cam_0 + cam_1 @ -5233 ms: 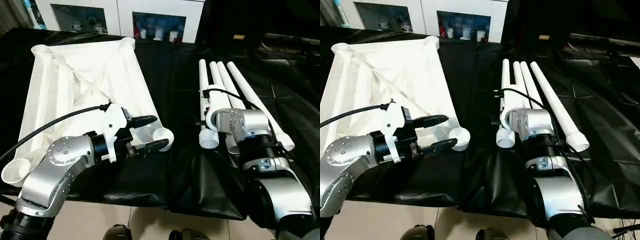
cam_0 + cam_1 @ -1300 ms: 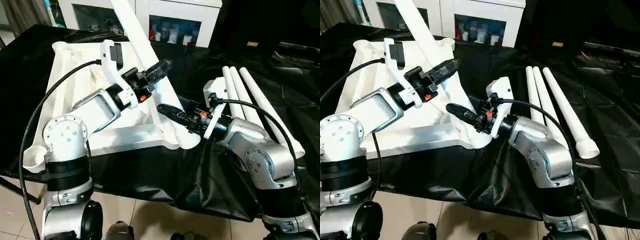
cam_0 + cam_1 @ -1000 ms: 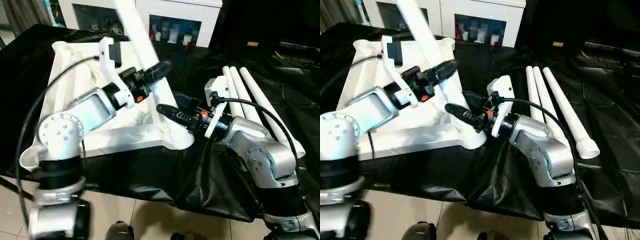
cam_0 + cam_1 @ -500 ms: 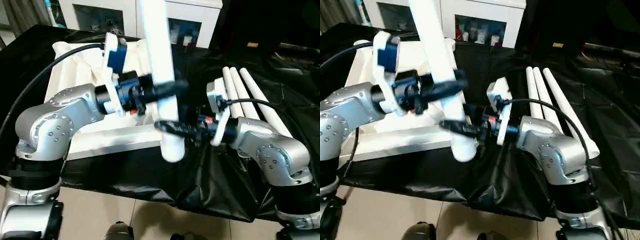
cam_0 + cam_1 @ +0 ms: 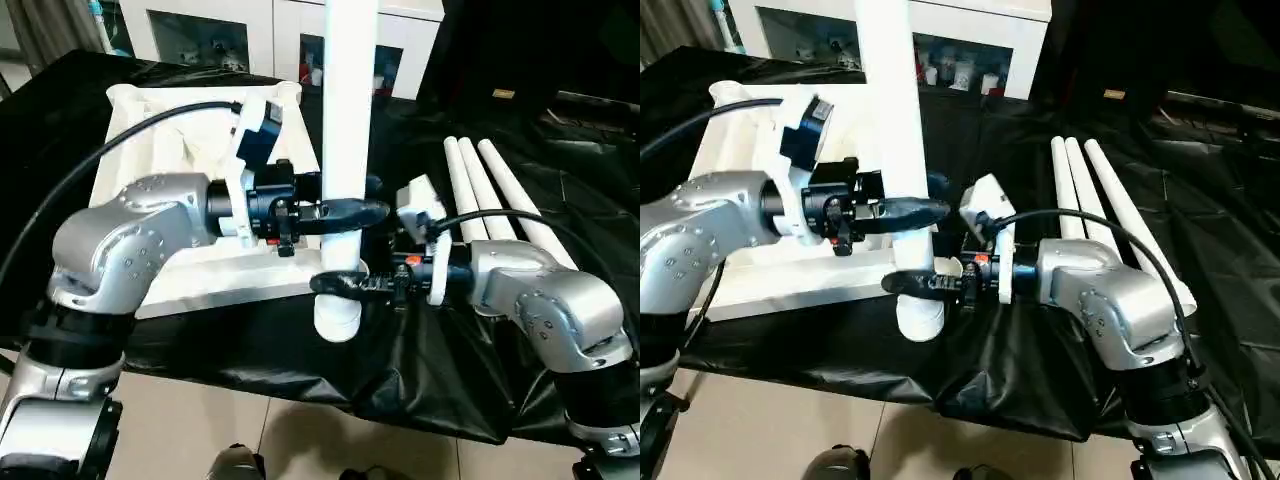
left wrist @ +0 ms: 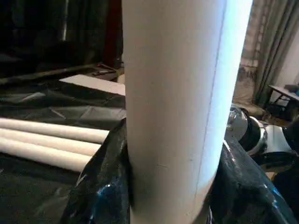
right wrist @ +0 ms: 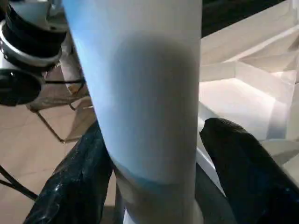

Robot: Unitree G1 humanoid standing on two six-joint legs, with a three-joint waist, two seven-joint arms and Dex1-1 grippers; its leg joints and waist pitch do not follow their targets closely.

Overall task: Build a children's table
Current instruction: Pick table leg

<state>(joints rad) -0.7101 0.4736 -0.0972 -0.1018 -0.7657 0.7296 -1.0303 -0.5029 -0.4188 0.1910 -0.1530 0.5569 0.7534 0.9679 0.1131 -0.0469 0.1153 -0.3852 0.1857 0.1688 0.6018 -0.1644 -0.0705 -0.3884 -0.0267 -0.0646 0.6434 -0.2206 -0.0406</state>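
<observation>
One white tubular leg (image 5: 349,100) stands upright above the table's front edge, its flared end (image 5: 337,322) hanging just past the edge. My left gripper (image 5: 365,207) is shut on the leg at mid height; in the left wrist view its black fingers (image 6: 100,186) press both sides of the tube. Below it, my right gripper (image 5: 330,281) is shut on the same leg above the flare, its fingers (image 7: 243,172) flanking the tube. The white tabletop (image 5: 180,120) lies ribbed side up at the left, behind my left arm.
Three more white legs (image 5: 500,190) lie side by side at the right on the black cloth (image 5: 420,370) covering the work table. A white cabinet (image 5: 200,30) with glass doors stands behind. Tiled floor (image 5: 250,440) lies below the front edge.
The leg has swung from a slant to upright, and its flared end has come away from the tabletop's near corner towards the front edge. Both grippers moved with it.
</observation>
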